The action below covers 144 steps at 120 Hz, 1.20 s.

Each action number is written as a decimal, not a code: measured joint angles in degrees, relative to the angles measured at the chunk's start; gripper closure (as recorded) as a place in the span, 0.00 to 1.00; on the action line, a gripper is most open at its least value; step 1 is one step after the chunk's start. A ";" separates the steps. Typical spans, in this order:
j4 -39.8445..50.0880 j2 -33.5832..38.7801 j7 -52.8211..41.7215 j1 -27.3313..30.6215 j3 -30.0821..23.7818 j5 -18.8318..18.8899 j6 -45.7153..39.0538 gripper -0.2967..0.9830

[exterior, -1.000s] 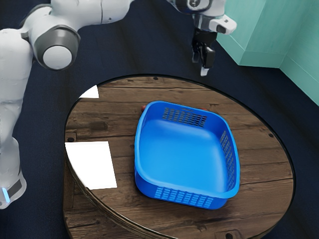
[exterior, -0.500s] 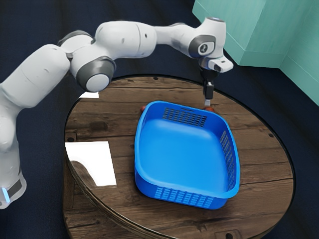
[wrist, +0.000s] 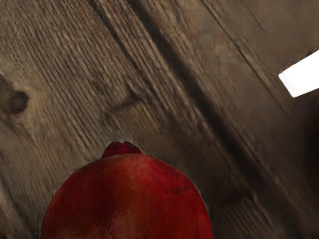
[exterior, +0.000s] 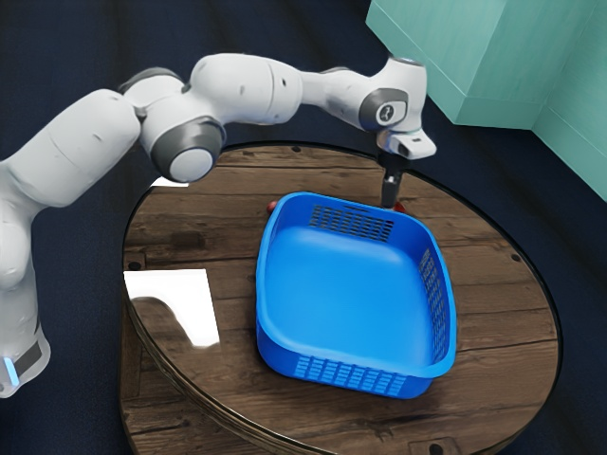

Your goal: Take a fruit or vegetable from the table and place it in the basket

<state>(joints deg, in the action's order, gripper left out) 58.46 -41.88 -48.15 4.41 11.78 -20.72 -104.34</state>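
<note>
My gripper (exterior: 391,188) is low behind the blue basket's far wall, its tip partly hidden by the rim. A red fruit (exterior: 401,208) peeks out right there, at the gripper's tip and mostly covered by the basket. In the wrist view the fruit, a round red pomegranate (wrist: 127,199) with a short crown, lies directly under the hand. The blue basket (exterior: 346,294) stands upright on the round wooden table (exterior: 503,322) with nothing inside.
Another bit of red (exterior: 272,206) shows beside the basket's far corner, toward the exterior view's left. Bright white patches lie on the table, one (exterior: 194,294) near the basket. The slotted basket wall rises close beside the gripper.
The hand has come down from above the table's far edge to the red fruit behind the basket, dropping slightly more since half a second ago. The basket has not moved.
</note>
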 joint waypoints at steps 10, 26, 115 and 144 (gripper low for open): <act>0.01 -0.49 -1.41 0.13 0.00 -0.22 0.01 0.23; 0.01 -0.79 -3.33 0.16 -0.43 -0.37 -0.01 0.23; -0.05 8.65 -8.59 1.47 -0.13 -1.33 0.66 0.56; -0.03 21.47 -7.47 -9.69 -0.59 2.85 4.57 0.55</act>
<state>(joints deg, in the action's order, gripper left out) 58.42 -20.41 -55.62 -5.29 11.19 -17.87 -99.77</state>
